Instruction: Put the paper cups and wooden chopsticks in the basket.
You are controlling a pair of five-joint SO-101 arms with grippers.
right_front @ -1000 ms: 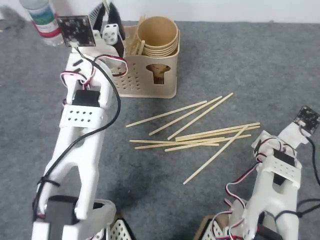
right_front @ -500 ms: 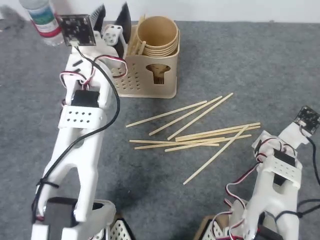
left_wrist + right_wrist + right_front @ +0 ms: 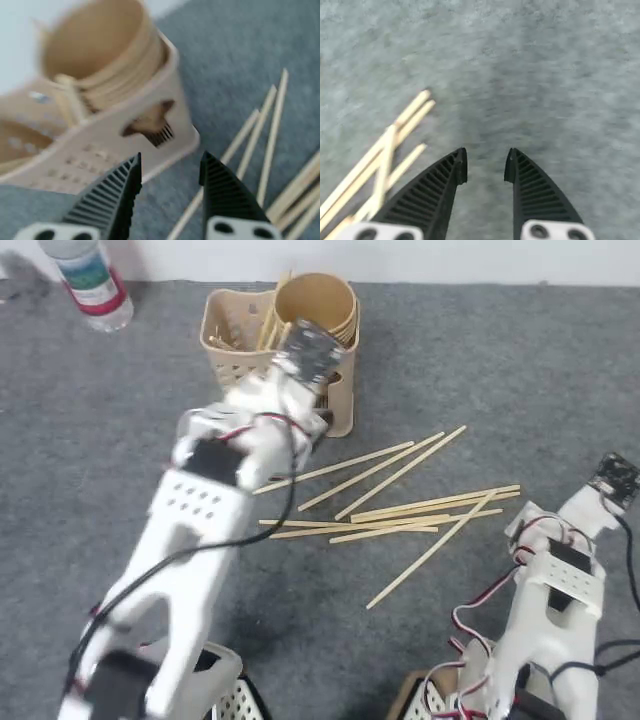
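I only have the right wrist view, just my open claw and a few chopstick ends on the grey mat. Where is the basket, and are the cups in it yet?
Observer: The basket stands at the far side of the mat, away from the arm bases, and the paper cups sit stacked inside it.
Operator: Where is the other arm?
Observer: The left claw is open and empty, just in front of the basket, with the loose chopsticks lying beside it on the mat.
Operator: Any chopsticks inside?
Observer: Yes, a few upright chopsticks stand in the basket beside the cups.
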